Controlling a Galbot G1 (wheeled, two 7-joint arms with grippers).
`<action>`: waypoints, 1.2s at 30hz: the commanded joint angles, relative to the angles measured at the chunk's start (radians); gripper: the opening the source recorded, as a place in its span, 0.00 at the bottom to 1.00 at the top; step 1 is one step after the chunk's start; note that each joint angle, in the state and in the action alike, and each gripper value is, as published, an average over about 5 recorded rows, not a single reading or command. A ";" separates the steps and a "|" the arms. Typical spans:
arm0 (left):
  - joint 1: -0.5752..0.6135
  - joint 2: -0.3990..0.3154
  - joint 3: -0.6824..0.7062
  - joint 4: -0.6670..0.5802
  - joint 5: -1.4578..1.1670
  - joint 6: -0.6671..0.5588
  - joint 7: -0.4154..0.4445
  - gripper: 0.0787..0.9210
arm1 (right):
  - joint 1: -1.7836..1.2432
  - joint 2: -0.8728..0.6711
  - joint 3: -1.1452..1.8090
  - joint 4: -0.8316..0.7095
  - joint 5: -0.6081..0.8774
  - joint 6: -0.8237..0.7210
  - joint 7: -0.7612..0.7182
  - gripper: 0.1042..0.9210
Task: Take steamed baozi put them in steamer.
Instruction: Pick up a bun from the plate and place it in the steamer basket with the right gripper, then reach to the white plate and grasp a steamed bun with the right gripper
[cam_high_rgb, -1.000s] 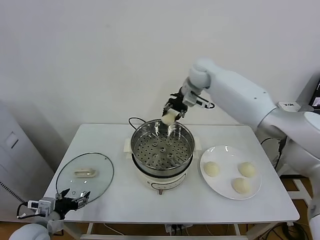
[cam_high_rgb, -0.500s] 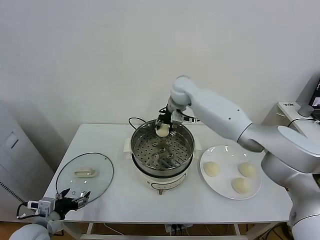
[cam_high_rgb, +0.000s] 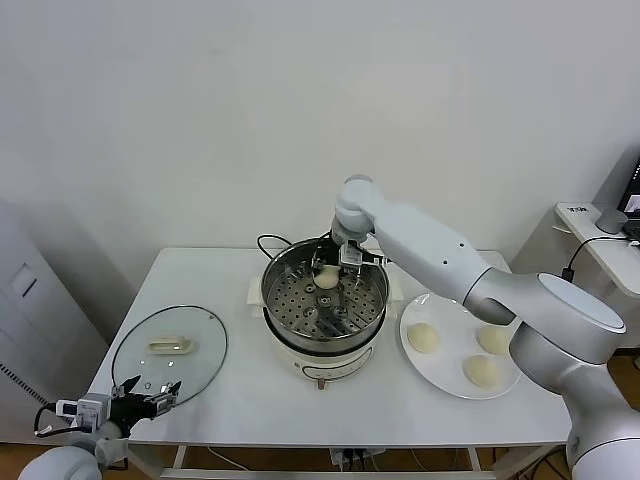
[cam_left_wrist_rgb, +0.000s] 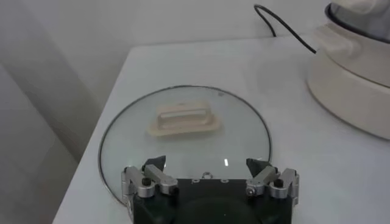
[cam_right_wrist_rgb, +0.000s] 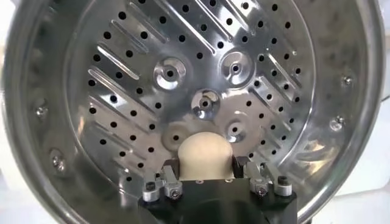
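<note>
The steamer (cam_high_rgb: 281, 303) is a shiny steel basket with a perforated floor (cam_right_wrist_rgb: 122, 79), standing on a white cooker base at mid-table. My right gripper (cam_high_rgb: 328, 272) reaches down inside it near the far wall. It is opening around one cream-white steamed baozi (cam_high_rgb: 327, 278), whose dome (cam_right_wrist_rgb: 205, 153) sits between the two fingers just over the holes. Three more baozi (cam_high_rgb: 424, 337) (cam_high_rgb: 493, 339) (cam_high_rgb: 482, 371) lie on the white plate (cam_high_rgb: 445, 305) to the right of the steamer. My left gripper (cam_high_rgb: 150, 392) hangs open at the table's front left corner, empty.
A round glass lid (cam_high_rgb: 200, 350) with a white handle (cam_left_wrist_rgb: 183, 119) lies flat on the left of the table, just beyond my left gripper (cam_left_wrist_rgb: 207, 164). A black cord (cam_high_rgb: 268, 242) runs behind the steamer. The cooker base (cam_left_wrist_rgb: 347, 79) stands to the lid's right.
My right gripper has come down from above the steamer's far rim into the basket, carrying the baozi with it. The left arm has not moved.
</note>
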 joint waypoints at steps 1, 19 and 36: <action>0.001 -0.001 0.001 -0.001 0.000 0.000 0.001 0.88 | -0.019 0.004 0.014 0.008 -0.040 0.049 0.018 0.70; 0.014 -0.002 -0.003 -0.024 0.006 0.000 0.001 0.88 | 0.324 -0.171 -0.220 -0.059 0.635 -0.065 -0.183 0.88; 0.008 0.005 -0.005 -0.029 0.003 0.004 0.001 0.88 | 0.388 -0.488 -0.579 0.003 1.096 -0.594 -0.175 0.88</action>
